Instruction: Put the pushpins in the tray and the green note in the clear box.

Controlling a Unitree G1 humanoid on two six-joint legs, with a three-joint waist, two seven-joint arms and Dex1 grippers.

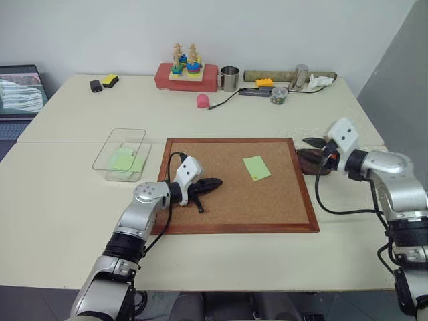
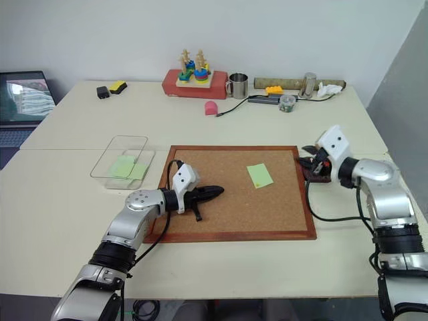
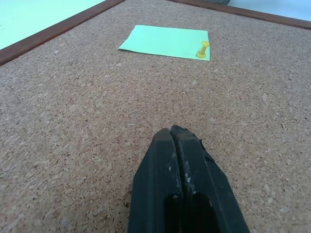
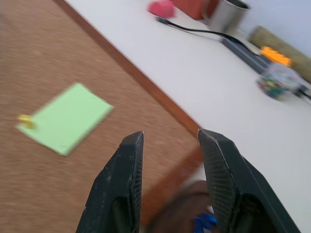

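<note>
The green note (image 1: 257, 167) lies flat on the corkboard (image 1: 234, 207), right of its middle, with a yellow pushpin (image 3: 203, 49) stuck at its corner. My left gripper (image 1: 218, 182) is shut and empty, low over the cork to the left of the note. The dark reddish tray (image 1: 307, 167) sits just off the board's right edge. My right gripper (image 4: 167, 138) hovers over the tray, open, with nothing between its fingers. A small blue piece (image 4: 204, 222) lies in the tray. The clear box (image 1: 124, 155) stands left of the board with light green paper inside.
Along the table's far edge stand a red box with a stacking toy (image 1: 187, 75), a metal cup (image 1: 229, 78), a small jar (image 1: 279, 95) and a black cable (image 1: 227, 100). A pink object (image 1: 202, 101) lies nearer. A laptop (image 1: 20, 90) sits far left.
</note>
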